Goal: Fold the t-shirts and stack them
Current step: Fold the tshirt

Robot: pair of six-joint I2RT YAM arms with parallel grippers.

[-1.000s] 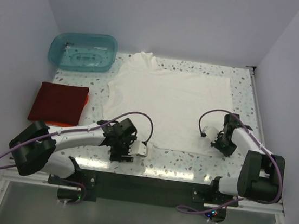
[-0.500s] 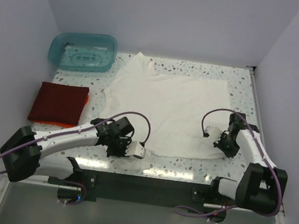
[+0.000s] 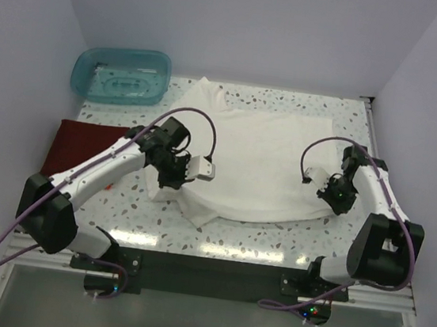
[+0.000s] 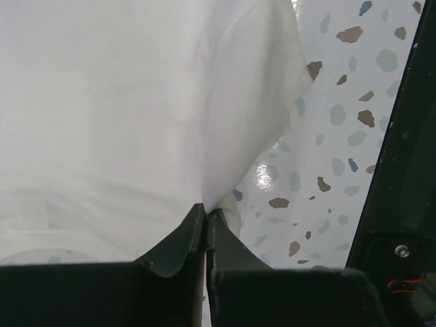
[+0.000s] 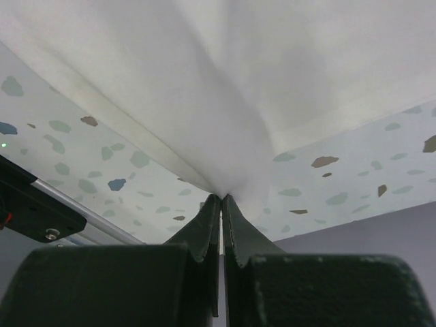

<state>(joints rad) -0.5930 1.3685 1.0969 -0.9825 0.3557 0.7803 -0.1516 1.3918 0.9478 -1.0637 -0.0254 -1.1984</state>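
- Left gripper (image 4: 206,210) is pinched tight on the near left edge of the cream-white t-shirt (image 3: 259,156); cloth rises in a fold from between its fingers
- Right gripper (image 5: 221,199) is clamped the same way on the shirt's near right edge; fabric fans out from its closed tips
- Spread across the middle of the speckled table (image 3: 272,246), the cream-white t-shirt has its near hem bowed between the two grips
- dark red folded t-shirt (image 3: 69,149) lies at the table's left edge, partly behind the left arm
- translucent teal tub (image 3: 122,74) stands in the far left corner, apart from both shirts
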